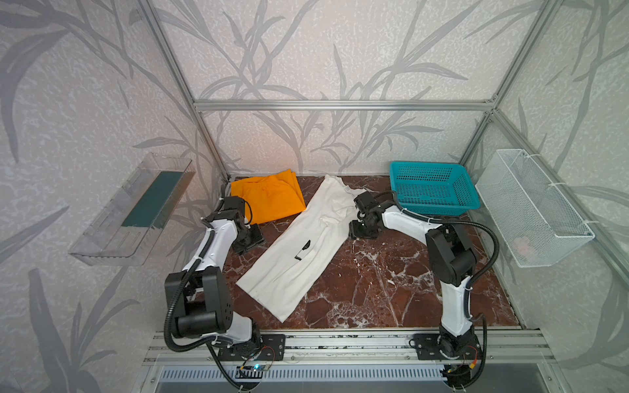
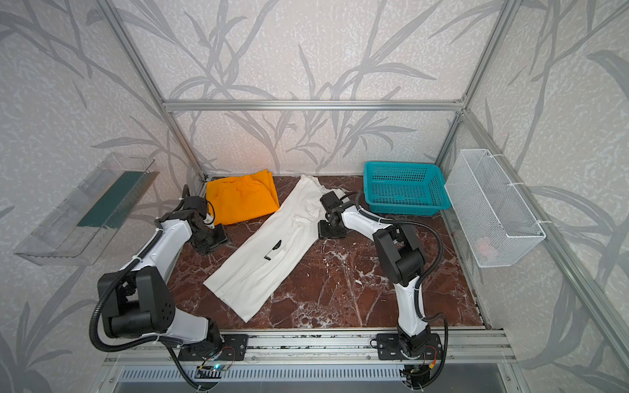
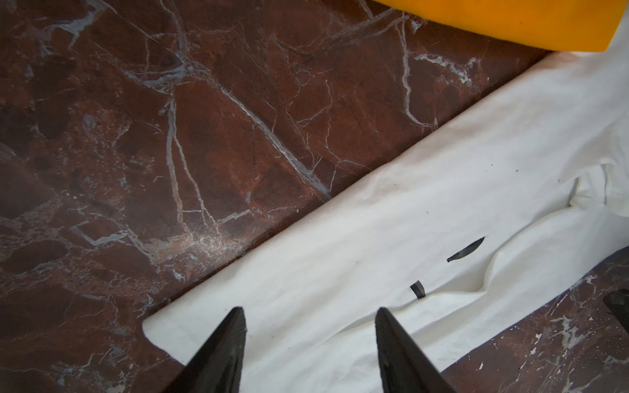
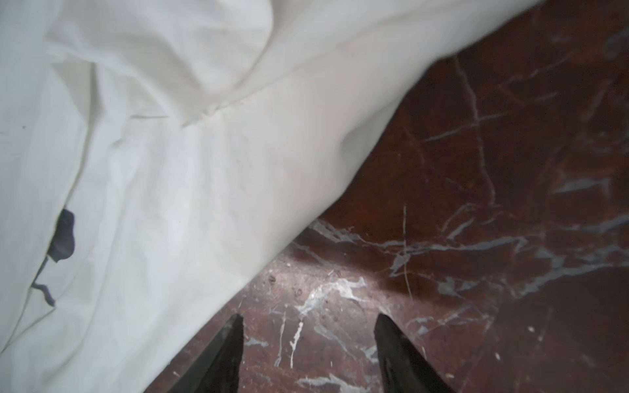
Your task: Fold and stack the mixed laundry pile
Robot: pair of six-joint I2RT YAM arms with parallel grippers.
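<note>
- The left gripper [image 3: 309,311] is seen released, with the jaws apart and nothing between them. It is held close to one long edge of the shirt [image 1: 279,272].
- The right gripper [image 4: 309,316] is released as well. It is found over bare table [image 1: 391,289], just beside the opposite long edge of the shirt.
- The shirt is laid on the table as a long, narrow, slanted strip. It is judged to be folded lengthwise already. Some wrinkles are seen near the right gripper, and a small piece of black print is left showing.
- The trousers [image 1: 269,197] are placed just beside the far end of the shirt, on the left gripper's side. They appear to be folded into a compact packet.
- The basket [image 1: 432,190] is set near the same far end of the shirt, on the other side.
- About half of the work is judged done. The shirt is not yet folded crosswise, and the two garments are not yet stacked.
</note>
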